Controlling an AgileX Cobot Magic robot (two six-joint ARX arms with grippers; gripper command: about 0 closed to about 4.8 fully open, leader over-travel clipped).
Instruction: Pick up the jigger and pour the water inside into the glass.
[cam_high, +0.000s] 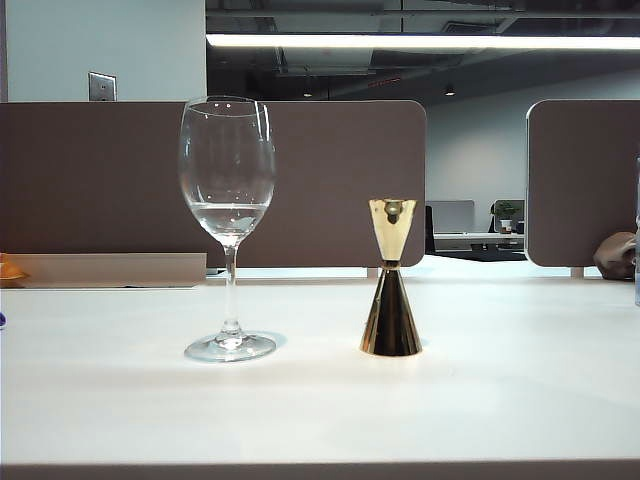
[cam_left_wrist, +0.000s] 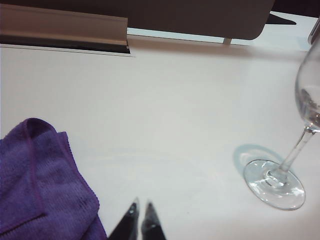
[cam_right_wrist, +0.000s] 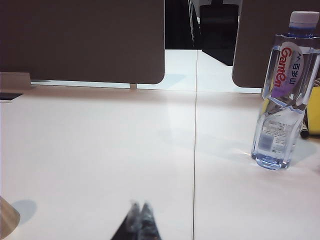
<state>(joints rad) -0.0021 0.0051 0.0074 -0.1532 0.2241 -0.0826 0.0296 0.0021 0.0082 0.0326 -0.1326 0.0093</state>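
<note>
The jigger (cam_high: 390, 285) is seen right of centre in the exterior frame, standing upright on the white desk (cam_high: 500, 400). It is a polished gold metal hourglass: a small bright upper cup narrows to a pinched waist above a wider, darker lower cone. Whether anything is inside it cannot be told.

Left of it and clearly apart stands the glass (cam_high: 228, 225), a tall clear stemmed wine glass with a rounded bowl, thin stem and flat round foot. A shallow pool of clear water (cam_high: 230, 212) is visible in the bowl's lower part. The desk surface is smooth and matte.

In the left wrist view, the left gripper (cam_left_wrist: 140, 212) is shown at the bottom centre of the frame, its dark fingertips brought nearly together with only a thin gap; nothing is held. A soft purple microfibre cloth (cam_left_wrist: 40, 185) lies crumpled at lower left.

In the right wrist view, the right gripper (cam_right_wrist: 139, 212) appears blurred at bottom centre, its tips pressed together and empty. A clear plastic water bottle (cam_right_wrist: 285, 95) with a white cap stands at the right.
</note>
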